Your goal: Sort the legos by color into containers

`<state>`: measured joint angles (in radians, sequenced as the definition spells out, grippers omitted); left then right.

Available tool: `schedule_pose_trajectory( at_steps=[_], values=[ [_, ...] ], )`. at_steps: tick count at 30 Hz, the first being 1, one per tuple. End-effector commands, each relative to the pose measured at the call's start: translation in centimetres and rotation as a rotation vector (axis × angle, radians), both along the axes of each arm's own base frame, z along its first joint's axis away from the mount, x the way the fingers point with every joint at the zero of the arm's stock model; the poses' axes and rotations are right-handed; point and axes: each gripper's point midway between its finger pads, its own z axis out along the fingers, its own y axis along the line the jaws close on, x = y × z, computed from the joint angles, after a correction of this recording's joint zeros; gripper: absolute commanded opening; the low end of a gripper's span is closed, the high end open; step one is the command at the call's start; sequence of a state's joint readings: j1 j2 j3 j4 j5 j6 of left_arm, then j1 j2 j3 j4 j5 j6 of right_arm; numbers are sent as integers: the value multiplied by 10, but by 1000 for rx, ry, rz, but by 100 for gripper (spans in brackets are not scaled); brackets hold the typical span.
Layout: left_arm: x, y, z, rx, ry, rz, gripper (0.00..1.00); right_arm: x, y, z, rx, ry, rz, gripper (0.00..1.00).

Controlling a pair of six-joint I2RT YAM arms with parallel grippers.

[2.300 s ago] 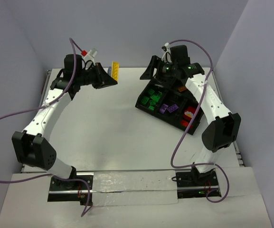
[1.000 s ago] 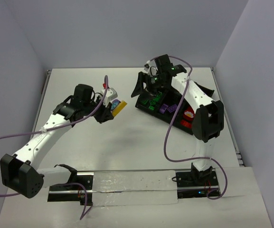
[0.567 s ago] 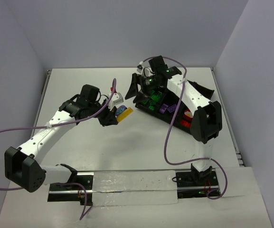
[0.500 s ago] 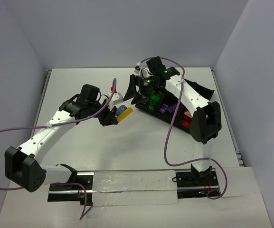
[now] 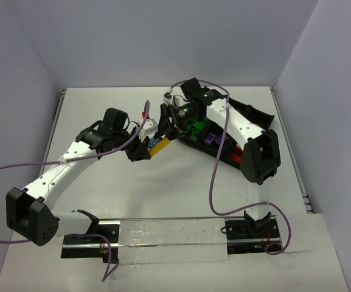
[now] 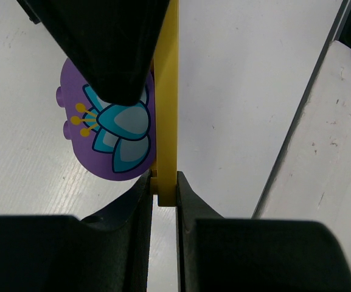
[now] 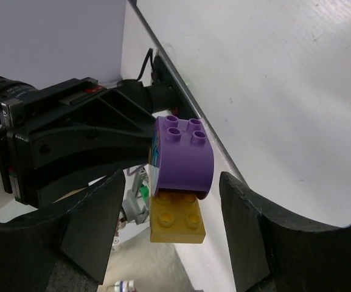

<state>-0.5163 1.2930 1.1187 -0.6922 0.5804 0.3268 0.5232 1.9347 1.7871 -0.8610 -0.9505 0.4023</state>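
A lab bench: white table (image 5: 163,182) enclosed by bare lavender walls (image 5: 163,42).

A black claw finger (image 6: 102,48) hides the purple brick's (image 6: 111,143) top; the yellow brick (image 6: 166,91) leaves frame.

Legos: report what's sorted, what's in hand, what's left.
Done: green, purple and red legos sit in the tray. In hand: left pincer grips a yellow plate with a purple piece stuck on; open right pincer straddles it. Left: split and bin both.
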Motion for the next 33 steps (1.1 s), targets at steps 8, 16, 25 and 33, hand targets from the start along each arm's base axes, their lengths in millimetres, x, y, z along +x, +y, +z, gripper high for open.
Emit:
schedule_pose_trajectory(
  at_steps=[8,16,25,33],
  values=[
    [6,-3,8,7,-69,-18,0,-10,12,0,110,94,67,64],
    [3,-6,5,0,-58,-22,0,-5,17,0,124,105,70,52],
    [-3,-4,-12,39,-38,-30,0,2,25,5,163,134,61,0],
    [-5,-7,-20,55,-25,-21,0,43,38,11,142,155,-100,0]
  ],
)
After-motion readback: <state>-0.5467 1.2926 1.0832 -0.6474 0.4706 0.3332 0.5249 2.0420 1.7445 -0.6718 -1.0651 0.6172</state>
